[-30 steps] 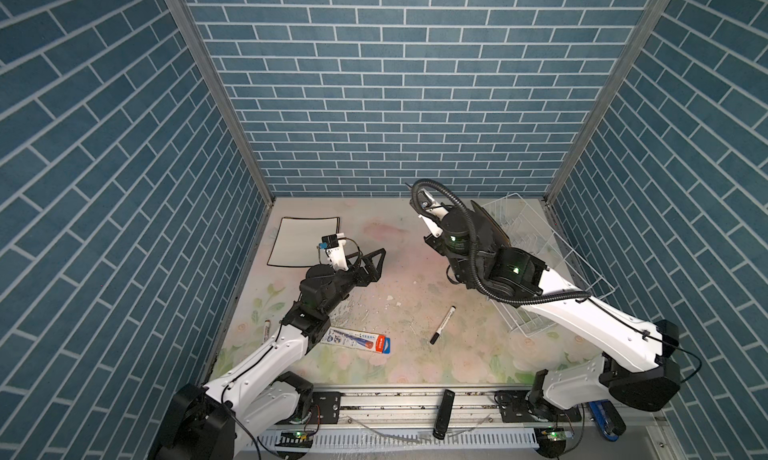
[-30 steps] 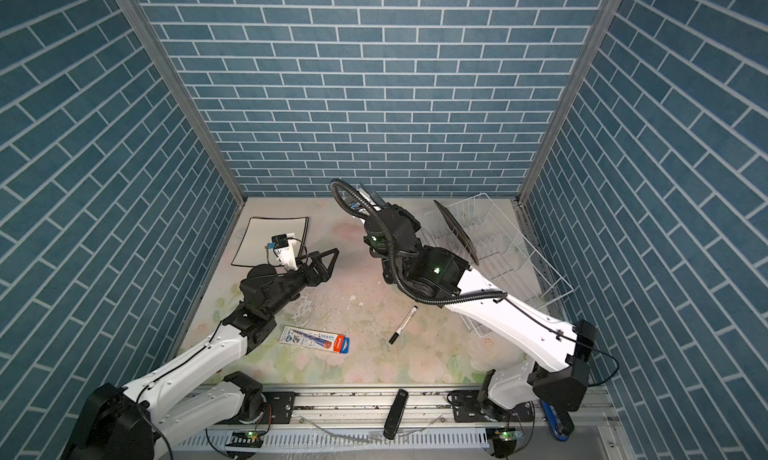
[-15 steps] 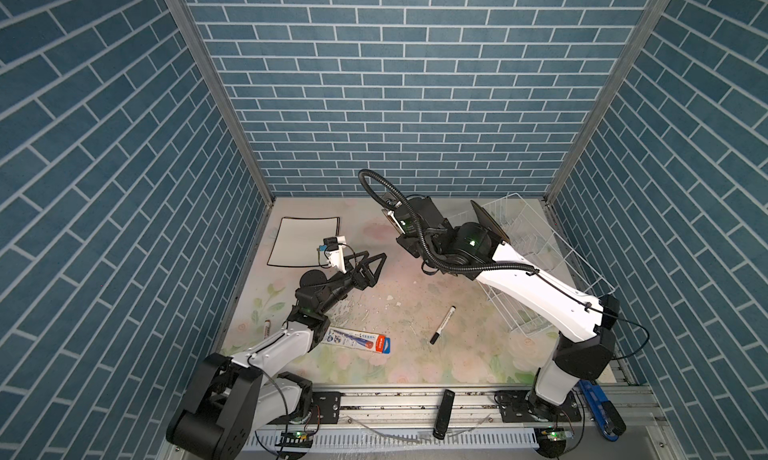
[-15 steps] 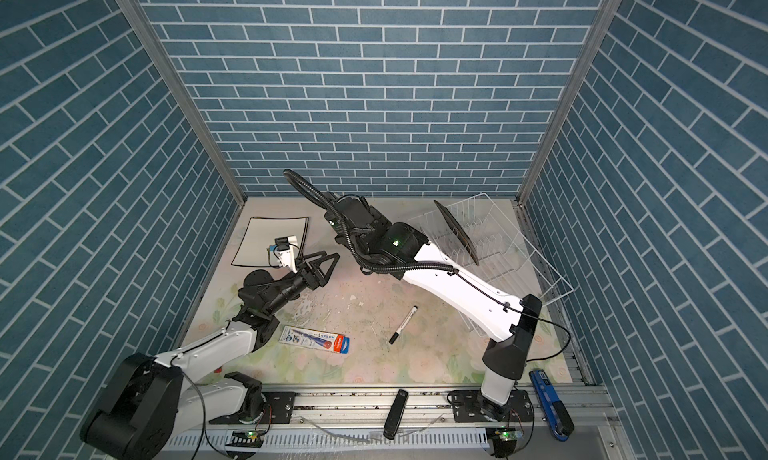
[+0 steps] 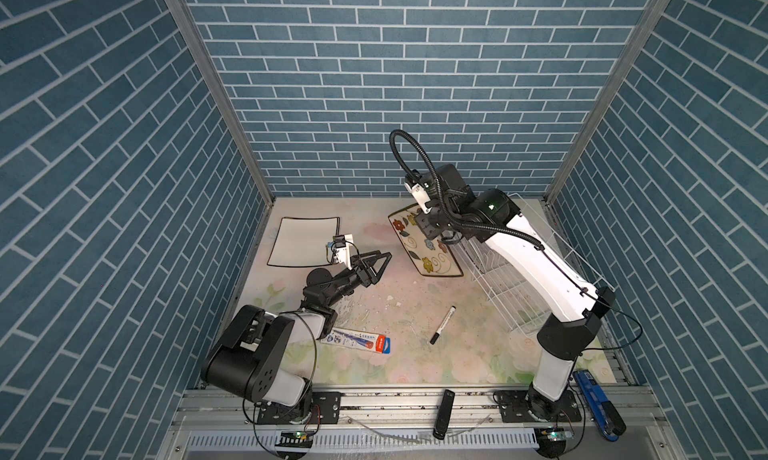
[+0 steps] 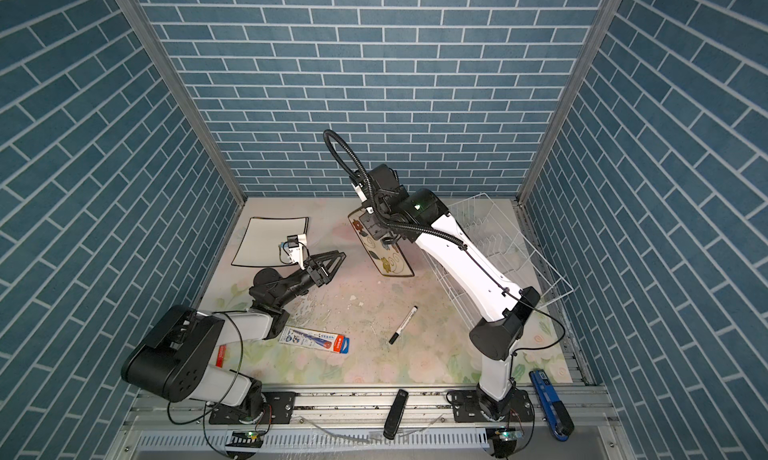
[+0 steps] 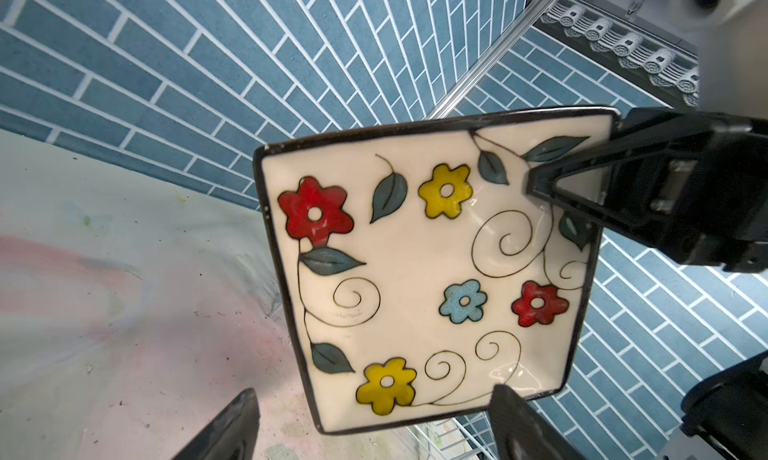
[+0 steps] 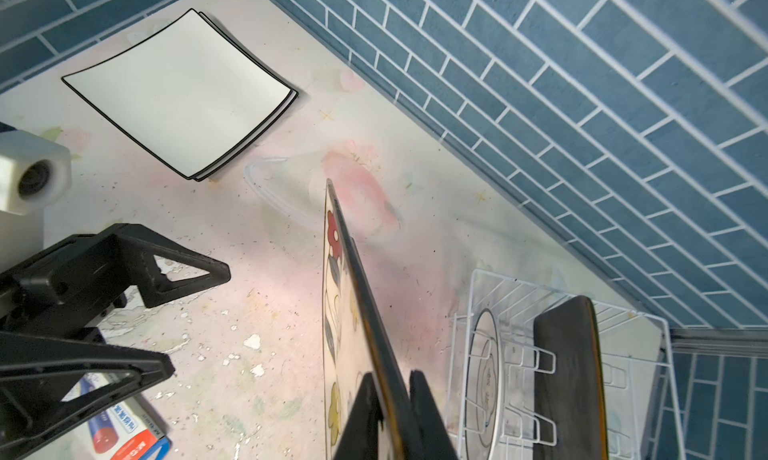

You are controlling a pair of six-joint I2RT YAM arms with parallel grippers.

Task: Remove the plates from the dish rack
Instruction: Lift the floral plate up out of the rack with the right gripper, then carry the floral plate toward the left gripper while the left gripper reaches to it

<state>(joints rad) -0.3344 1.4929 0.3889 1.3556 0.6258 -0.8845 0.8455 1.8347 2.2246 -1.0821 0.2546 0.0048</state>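
Clutter is lying nearest on the table: a red-and-blue packet [image 5: 359, 340] beside the left arm and a black marker pen [image 5: 443, 325] in the middle. Further in, the left gripper [image 5: 380, 267] is hovering well above the table with its claw spread wide, pointing right toward the floral plate [image 7: 415, 270]. That plate is hanging on edge in the air, seemingly clear of the table and just left of the dish rack [image 5: 505, 289]. The right gripper [image 8: 388, 383] is pinching it by the rim, claw pressed on both faces. This is looking like a hand-over. To do it well, the left claw should be closing on a free stretch of rim, well apart from the right gripper's hold. It should be seating deep past the raised black edge before the right claw is letting go. Glazed ceramic is slippery, so a shallow corner bite is risking a swing or a drop. Inside the rack, a round white plate [image 8: 482, 379] and a glossy black plate [image 8: 569, 374] are standing upright between prongs. At the far left, two white black-rimmed plates [image 8: 178, 92] are lying stacked flat on the table
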